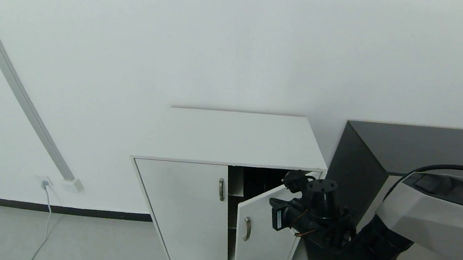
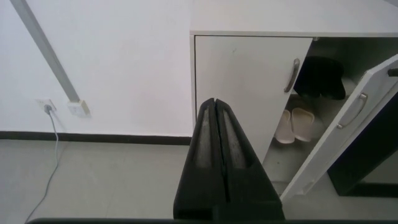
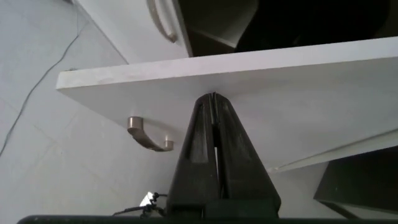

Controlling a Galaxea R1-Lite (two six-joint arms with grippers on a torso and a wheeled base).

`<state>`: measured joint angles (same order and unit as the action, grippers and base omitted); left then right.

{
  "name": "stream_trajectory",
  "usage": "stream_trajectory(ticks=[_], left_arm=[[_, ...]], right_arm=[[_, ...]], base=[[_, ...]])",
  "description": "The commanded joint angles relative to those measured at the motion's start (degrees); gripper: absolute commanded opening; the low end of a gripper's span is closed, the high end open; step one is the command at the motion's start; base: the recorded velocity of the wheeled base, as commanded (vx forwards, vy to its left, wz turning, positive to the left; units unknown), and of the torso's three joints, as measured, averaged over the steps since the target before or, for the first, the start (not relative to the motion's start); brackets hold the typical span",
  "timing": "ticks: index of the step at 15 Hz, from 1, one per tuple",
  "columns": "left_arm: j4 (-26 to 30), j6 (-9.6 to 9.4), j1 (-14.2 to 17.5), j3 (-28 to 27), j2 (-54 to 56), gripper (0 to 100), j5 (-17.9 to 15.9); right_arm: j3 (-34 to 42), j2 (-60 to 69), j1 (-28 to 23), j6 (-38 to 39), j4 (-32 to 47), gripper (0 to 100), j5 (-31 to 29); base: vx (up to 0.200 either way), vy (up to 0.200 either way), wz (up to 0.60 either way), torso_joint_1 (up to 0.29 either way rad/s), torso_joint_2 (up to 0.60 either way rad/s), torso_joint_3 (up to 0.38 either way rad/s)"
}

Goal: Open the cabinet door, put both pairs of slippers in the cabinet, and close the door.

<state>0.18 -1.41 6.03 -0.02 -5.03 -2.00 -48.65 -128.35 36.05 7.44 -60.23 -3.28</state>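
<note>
The white cabinet (image 1: 235, 138) stands against the wall, its left door (image 1: 182, 209) closed and its right door (image 1: 263, 241) swung partly open. My right gripper (image 1: 294, 179) is shut and empty, with its tips (image 3: 214, 98) against the outer face of the right door (image 3: 298, 106) near its top edge, above the handle (image 3: 149, 134). Inside the cabinet (image 2: 249, 74), a black pair of slippers (image 2: 320, 78) lies on the upper shelf and a pale pair (image 2: 295, 124) on the lower one. My left gripper (image 2: 216, 102) is shut and empty, held back from the cabinet front.
A black cabinet (image 1: 401, 149) stands close on the right of the white one, beside the open door. A wall socket with a cable (image 1: 45, 183) and a slanted grey conduit (image 1: 17, 86) are on the wall to the left. Bare floor (image 2: 112, 180) lies before the cabinet.
</note>
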Motion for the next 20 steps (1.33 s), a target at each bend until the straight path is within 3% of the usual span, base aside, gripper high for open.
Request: stream_trajectory(ticks=[1,20], left_arm=[[-0.01,0.01,0.03,0.02,-0.06,0,-0.02],[-0.01,0.01,0.03,0.02,-0.06,0,0.07]], right_arm=[[-3.38,-3.04,-0.19,0.83,-0.06,0,-2.43],[-14.36,-9.99,-3.44,0.91,0.64,0,-2.70]], base=[[0.000,0.000,0.00,0.000,0.00,0.000],[0.000,0.000,0.00,0.000,0.00,0.000]])
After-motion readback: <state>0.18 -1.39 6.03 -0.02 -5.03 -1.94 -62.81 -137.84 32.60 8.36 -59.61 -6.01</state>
